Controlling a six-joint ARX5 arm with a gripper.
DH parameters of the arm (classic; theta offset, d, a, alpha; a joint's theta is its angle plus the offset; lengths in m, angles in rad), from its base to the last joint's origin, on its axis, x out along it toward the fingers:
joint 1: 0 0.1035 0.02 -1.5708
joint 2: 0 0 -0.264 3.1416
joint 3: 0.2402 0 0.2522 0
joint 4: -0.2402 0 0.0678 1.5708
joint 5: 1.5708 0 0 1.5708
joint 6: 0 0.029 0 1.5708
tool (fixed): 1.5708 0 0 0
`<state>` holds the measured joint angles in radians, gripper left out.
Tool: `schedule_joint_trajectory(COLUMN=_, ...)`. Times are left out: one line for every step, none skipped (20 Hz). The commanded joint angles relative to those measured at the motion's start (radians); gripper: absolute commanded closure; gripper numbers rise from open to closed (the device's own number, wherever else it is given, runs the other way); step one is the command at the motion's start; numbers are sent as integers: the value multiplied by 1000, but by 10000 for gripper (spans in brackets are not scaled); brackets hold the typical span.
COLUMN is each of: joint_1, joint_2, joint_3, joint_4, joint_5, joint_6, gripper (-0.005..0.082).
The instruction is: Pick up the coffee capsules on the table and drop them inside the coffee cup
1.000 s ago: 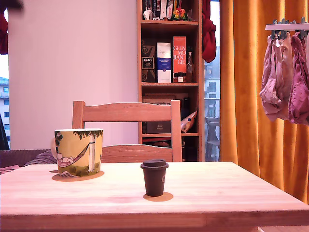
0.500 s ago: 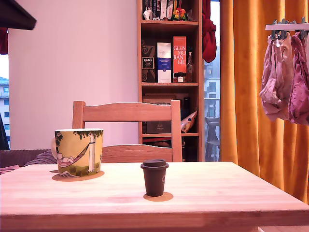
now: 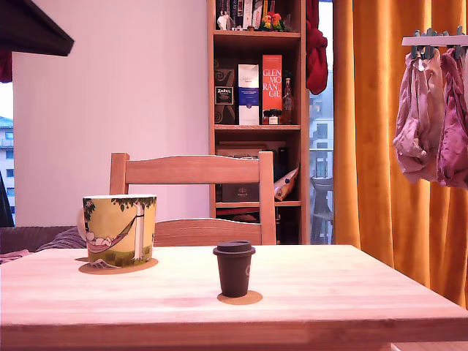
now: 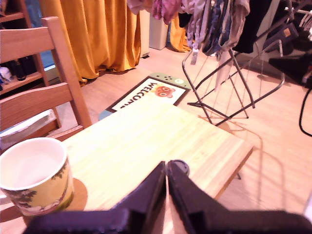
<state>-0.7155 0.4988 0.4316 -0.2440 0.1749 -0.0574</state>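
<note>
The coffee cup (image 3: 119,229), a wide yellow-green mug with a hammock print, stands on the table towards the exterior view's left. A dark brown coffee capsule (image 3: 234,269) stands upright near the table's middle, to the cup's right and nearer the front edge. In the wrist view my gripper (image 4: 166,169) is shut with its dark fingers pressed together and nothing between them. It hangs above the table, and the capsule's lid (image 4: 179,165) peeks out just behind the fingertips. The cup (image 4: 31,175) shows a white inside. A dark part of the arm (image 3: 33,33) shows in the exterior view's top left corner.
A wooden chair (image 3: 191,170) stands behind the table (image 3: 351,285), close to the cup. A bookshelf (image 3: 256,110) and orange curtains (image 3: 380,146) are further back. A drying rack with clothes (image 4: 229,73) and a doormat (image 4: 151,92) lie on the floor beyond the table's edge.
The dark part of the arm has come further into the exterior view's top left corner, rightward and down. Cup and capsule have not moved.
</note>
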Motion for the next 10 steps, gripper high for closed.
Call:
schedule_joint_trajectory(joint_1=-31, joint_2=-2, joint_3=-54, joint_4=24, joint_5=-29, joint_6=-7, gripper=788)
schedule_joint_trajectory(joint_1=-48, joint_2=-2, joint_3=-69, joint_4=42, joint_5=-43, joint_6=-16, gripper=788)
schedule_joint_trajectory(joint_1=-63, joint_2=-2, joint_3=-79, joint_4=53, joint_5=-60, joint_6=-24, gripper=788)
schedule_joint_trajectory(joint_1=-75, joint_2=-1, joint_3=-81, joint_4=53, joint_5=-68, joint_6=-24, gripper=788)
schedule_joint_trajectory(joint_1=-83, joint_2=2, joint_3=-81, joint_4=55, joint_5=-71, joint_6=-24, gripper=788)
schedule_joint_trajectory(joint_1=-86, joint_2=5, joint_3=-81, joint_4=59, joint_5=-71, joint_6=-24, gripper=788)
schedule_joint_trajectory(joint_1=-86, joint_2=5, joint_3=-81, joint_4=58, joint_5=-71, joint_6=-24, gripper=788)
schedule_joint_trajectory(joint_1=-86, joint_2=5, joint_3=-81, joint_4=58, joint_5=-71, joint_6=-24, gripper=788)
schedule_joint_trajectory(joint_1=-86, joint_2=5, joint_3=-81, joint_4=58, joint_5=-71, joint_6=-24, gripper=788)
schedule_joint_trajectory(joint_1=-86, joint_2=5, joint_3=-81, joint_4=58, joint_5=-71, joint_6=-24, gripper=788)
